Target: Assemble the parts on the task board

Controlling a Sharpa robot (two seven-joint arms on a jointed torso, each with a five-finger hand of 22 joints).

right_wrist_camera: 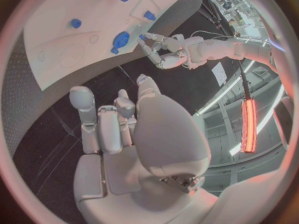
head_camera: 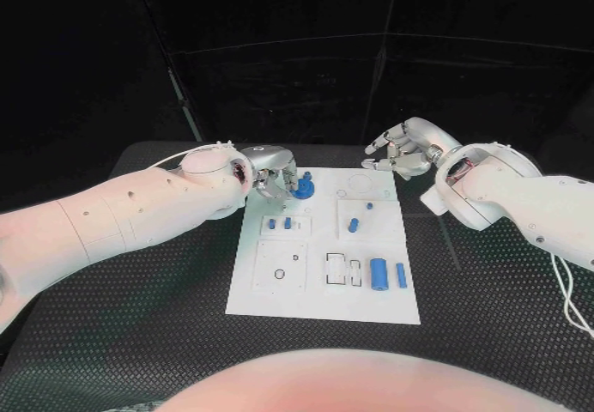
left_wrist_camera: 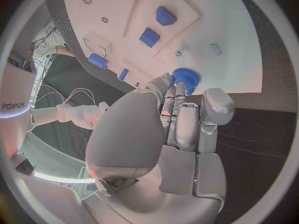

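Parts: small blue pieces spread over the white task board (head_camera: 322,300), which lies in the middle of the black table (head_camera: 136,300).
Left arm: white, coming in over the table's left side to the board's far left corner.
Left hand (head_camera: 275,178): fingertips (left_wrist_camera: 176,91) holding a small blue piece just beside a round blue toothed part (head_camera: 303,186) at that corner; in the left wrist view the fingers overlap its rim.
Toothed part, seen again: in the left wrist view (left_wrist_camera: 185,77) it sits on the board just ahead of the fingers; in the right wrist view (right_wrist_camera: 120,40) the left hand (right_wrist_camera: 163,52) is just beside it.
Board, left half: two short blue pieces (head_camera: 281,223) side by side in a recessed panel, nearer the robot than the toothed part.
Board, middle: a small blue peg (head_camera: 369,206) and, just below it, a blue piece (head_camera: 353,226).
Board, near right: a thick blue cylinder (head_camera: 378,275) with a thinner blue one (head_camera: 401,275) just beside it.
Right hand (head_camera: 406,148): above the table just beyond the board's far right corner, fingers apart and loosely curled, holding nothing.
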